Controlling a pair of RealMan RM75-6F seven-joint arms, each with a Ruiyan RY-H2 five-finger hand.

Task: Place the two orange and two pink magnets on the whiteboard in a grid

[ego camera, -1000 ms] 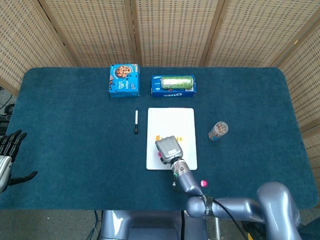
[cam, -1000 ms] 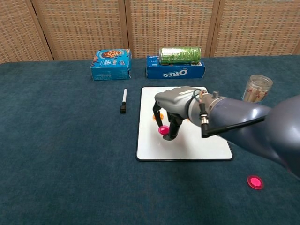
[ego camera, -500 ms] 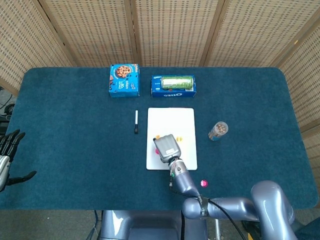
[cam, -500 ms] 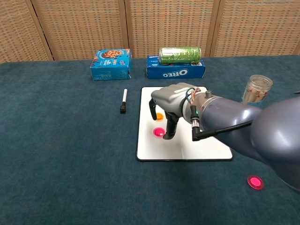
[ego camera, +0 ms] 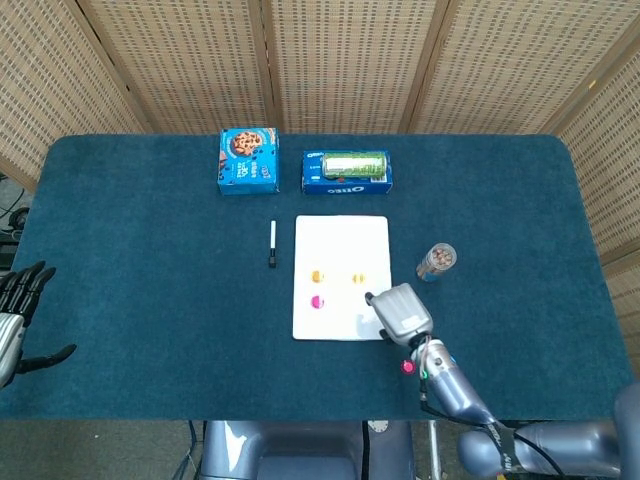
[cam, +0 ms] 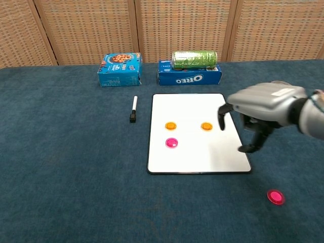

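Observation:
The whiteboard [cam: 197,109] [ego camera: 340,240] lies flat at the table's middle. Two orange magnets [cam: 170,125] [cam: 206,126] sit side by side on it, also seen as orange magnets [ego camera: 317,276] [ego camera: 358,279] from the head. A pink magnet [cam: 171,143] [ego camera: 317,301] rests on the board under the left orange one. A second pink magnet [cam: 275,196] [ego camera: 407,367] lies on the cloth off the board's near right corner. My right hand [cam: 260,109] [ego camera: 400,312] hovers over the board's right edge, empty, fingers apart and pointing down. My left hand [ego camera: 20,315] is at the far left edge, open and empty.
A black marker [cam: 133,109] lies left of the board. Behind it stand a blue cookie box [cam: 120,69] and an Oreo box [cam: 189,77] with a green can [cam: 194,58] on top. A clear jar [ego camera: 436,261] stands right of the board, behind my right hand.
My right hand let go of the pink magnet on the board and swung right, off the board's left side to its right edge. The left hand barely moved.

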